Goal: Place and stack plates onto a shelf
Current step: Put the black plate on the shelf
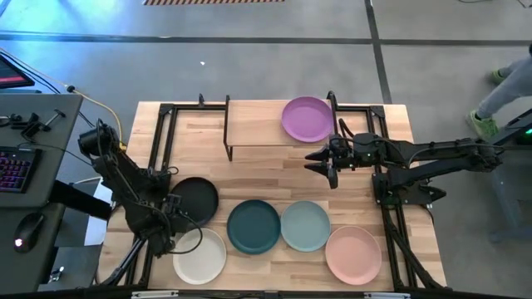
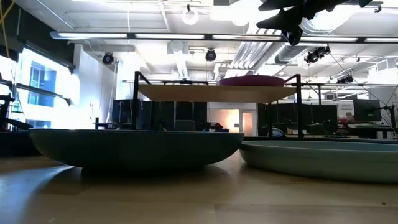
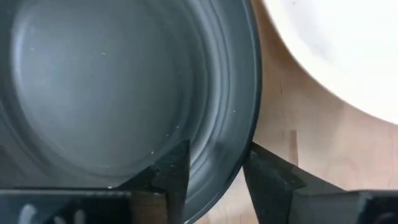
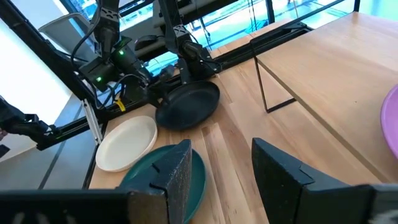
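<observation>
- Purple plate (image 1: 307, 119) sits on the shelf (image 1: 253, 126), at its 3 o'clock end: one of six placed.
- Five remain on the table: black (image 1: 194, 199), cream (image 1: 200, 254), teal (image 1: 253, 225), blue-green (image 1: 305, 225), pink (image 1: 353, 254).
- Left gripper (image 3: 214, 171) straddles the black plate's rim at 7 o'clock, fingers apart, not yet clamped.
- Right gripper (image 1: 327, 159) hovers empty at the shelf's 5 o'clock, fingers apart.

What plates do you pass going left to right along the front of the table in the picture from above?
cream-white plate → dark teal plate → pale blue-green plate → pink plate
</observation>
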